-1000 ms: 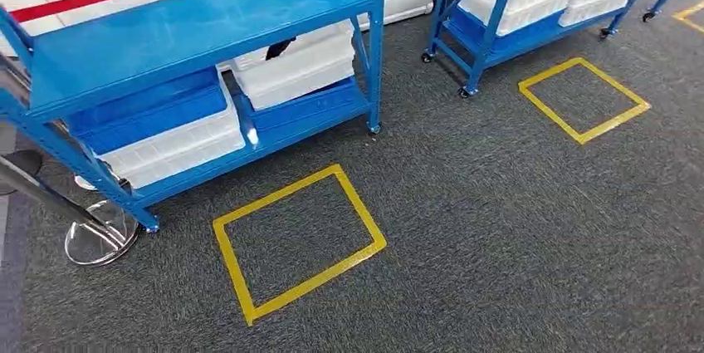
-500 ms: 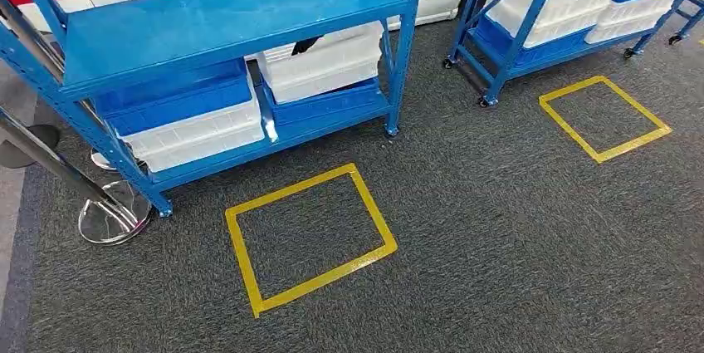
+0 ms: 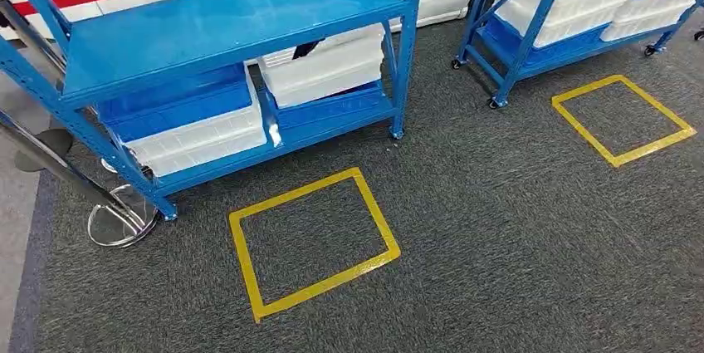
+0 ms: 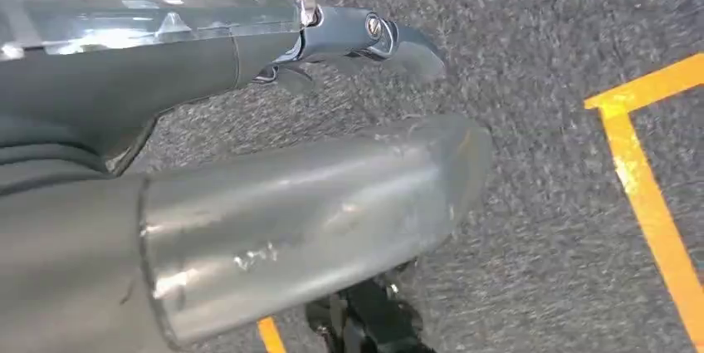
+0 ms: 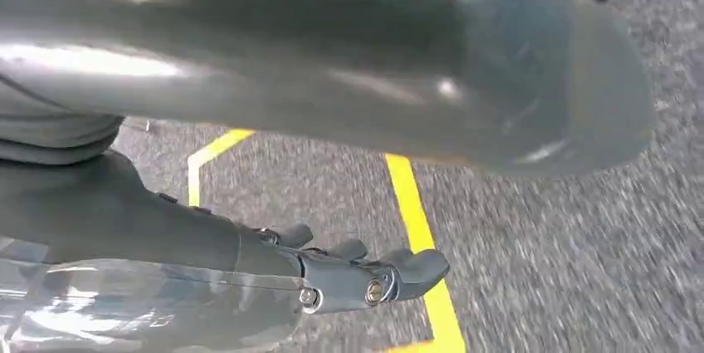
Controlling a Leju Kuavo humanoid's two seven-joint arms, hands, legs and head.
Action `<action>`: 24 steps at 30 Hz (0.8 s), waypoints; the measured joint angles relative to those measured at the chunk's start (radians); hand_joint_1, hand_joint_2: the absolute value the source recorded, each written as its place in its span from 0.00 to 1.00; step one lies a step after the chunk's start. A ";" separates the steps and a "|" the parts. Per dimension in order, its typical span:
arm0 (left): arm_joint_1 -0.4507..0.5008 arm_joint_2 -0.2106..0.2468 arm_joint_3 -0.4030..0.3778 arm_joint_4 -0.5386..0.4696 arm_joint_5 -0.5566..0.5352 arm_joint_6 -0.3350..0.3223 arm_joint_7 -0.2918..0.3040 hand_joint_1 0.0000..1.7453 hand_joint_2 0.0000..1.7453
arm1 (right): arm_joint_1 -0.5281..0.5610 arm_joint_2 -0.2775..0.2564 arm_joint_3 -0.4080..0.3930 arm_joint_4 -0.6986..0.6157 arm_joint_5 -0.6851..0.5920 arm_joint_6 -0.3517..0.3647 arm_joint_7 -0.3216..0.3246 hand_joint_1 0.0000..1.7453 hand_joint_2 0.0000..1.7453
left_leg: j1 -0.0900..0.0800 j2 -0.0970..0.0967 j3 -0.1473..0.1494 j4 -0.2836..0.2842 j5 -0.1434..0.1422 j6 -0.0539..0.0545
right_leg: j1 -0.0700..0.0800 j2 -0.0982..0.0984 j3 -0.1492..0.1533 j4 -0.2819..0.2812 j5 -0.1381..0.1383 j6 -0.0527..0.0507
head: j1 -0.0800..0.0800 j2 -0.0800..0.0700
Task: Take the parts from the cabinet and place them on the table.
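A blue metal cabinet rack [image 3: 224,25] stands ahead on the left in the head view. Its top shelf is bare. On its lower shelf sit a white bin [image 3: 328,66], and further left a blue bin [image 3: 174,104] stacked on another white bin [image 3: 203,137]. What the bins hold is hidden. My left hand [image 4: 266,203] hangs over the grey carpet with its fingers [image 4: 374,33] stretched out and nothing in them. My right hand [image 5: 274,262] also hangs over the carpet, its fingers [image 5: 390,274] extended and holding nothing.
A second blue rack [image 3: 531,46] with white bins stands at the back right. Two yellow tape squares [image 3: 378,212] [image 3: 581,125] mark the carpet, one in front of each rack. A chrome post base [image 3: 120,220] sits by the left rack's front leg.
The whole head picture has shifted: my camera has moved, so both racks and the yellow squares now sit further right and a little lower. Nothing on the shelves has moved.
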 joint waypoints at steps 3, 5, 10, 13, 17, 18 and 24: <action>0.006 -0.001 0.000 0.000 0.000 -0.002 0.000 0.00 0.00 | 0.001 0.000 -0.001 0.000 -0.003 0.001 0.000 0.00 0.00 | 0.000 0.000 -0.044 0.012 0.065 0.006 | 0.004 0.000 0.029 0.000 -0.023 0.002 | 0.000 0.000; 0.007 -0.001 0.000 0.000 0.000 -0.003 0.000 0.00 0.00 | 0.001 0.000 -0.005 0.000 -0.008 0.006 0.000 0.00 0.00 | -0.004 0.003 0.011 -0.153 0.183 0.023 | 0.008 -0.001 0.057 -0.001 -0.042 0.005 | -0.001 0.000; 0.008 0.000 0.000 0.000 -0.001 -0.007 -0.001 0.00 0.00 | 0.000 0.001 -0.010 0.000 -0.014 0.022 -0.003 0.00 0.00 | -0.020 0.005 0.060 -0.247 0.159 0.056 | 0.005 -0.006 0.082 0.006 -0.049 0.037 | 0.003 0.000; 0.008 0.000 -0.002 0.000 -0.002 -0.007 -0.002 0.00 0.00 | -0.004 0.000 -0.010 0.000 -0.015 0.024 -0.003 0.00 0.00 | -0.012 0.001 0.124 -0.276 0.146 0.076 | 0.002 0.000 0.035 0.114 -0.064 0.046 | 0.015 0.000; 0.005 -0.002 -0.002 0.000 -0.002 -0.008 -0.002 0.00 0.00 | -0.007 -0.001 -0.010 0.000 -0.015 0.023 -0.004 0.00 0.00 | -0.012 -0.001 0.138 -0.276 0.129 0.078 | -0.003 0.004 -0.075 0.248 -0.120 0.057 | 0.016 0.000; 0.005 -0.002 -0.002 0.000 -0.002 -0.008 -0.002 0.00 0.00 | -0.007 -0.001 -0.010 0.000 -0.015 0.023 -0.004 0.00 0.00 | -0.012 -0.001 0.139 -0.276 0.128 0.078 | -0.003 0.004 -0.078 0.251 -0.121 0.057 | 0.015 0.000; 0.009 -0.006 -0.003 0.000 -0.004 -0.009 -0.002 0.00 0.00 | 0.013 -0.010 -0.012 0.000 -0.005 0.032 0.000 0.00 0.00 | -0.007 -0.013 0.234 -0.266 0.036 0.048 | -0.003 0.003 -0.146 0.048 0.106 0.057 | 0.023 0.000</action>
